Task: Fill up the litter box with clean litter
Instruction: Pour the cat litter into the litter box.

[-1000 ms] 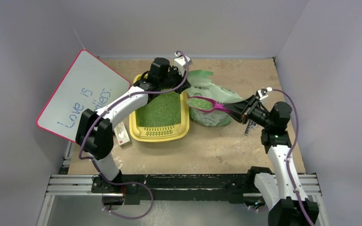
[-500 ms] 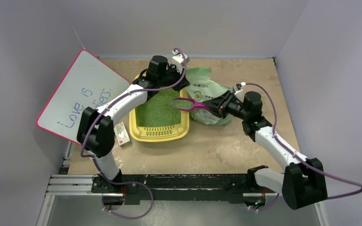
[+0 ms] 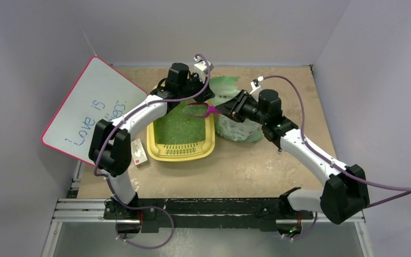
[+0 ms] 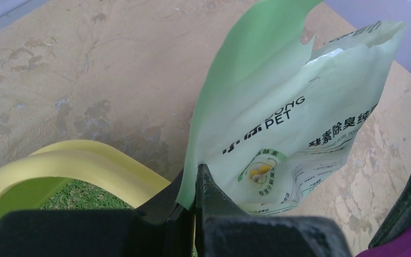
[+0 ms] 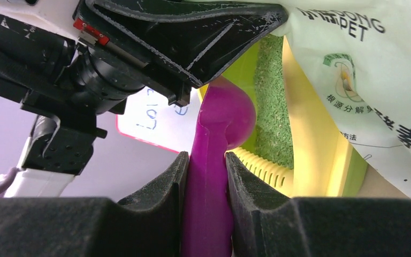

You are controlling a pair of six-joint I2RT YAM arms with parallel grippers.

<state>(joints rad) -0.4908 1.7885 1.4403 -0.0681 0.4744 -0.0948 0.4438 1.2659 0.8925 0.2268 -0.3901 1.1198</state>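
Where the litter box (image 3: 182,151) sits: mid-table, just left of the bag (image 4: 299,123).
Clean litter (image 3: 179,128): green bed already covering its floor.
Scoop (image 3: 200,110): purple, bowl over the box's far end.
Right gripper (image 5: 206,160): clenched on the scoop handle; I'd roll the wrist slowly, bowl inside the rim.
Left gripper (image 4: 195,176): pinching the bag's edge.

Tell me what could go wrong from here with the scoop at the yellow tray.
1. The purple scoop, clamped in the right gripper, sits right beside the left gripper; the arms may collide.
2. It tips near the litter box rim, so clean litter may spill outside.
3. The left gripper pinches only the litter bag edge; it may slip.
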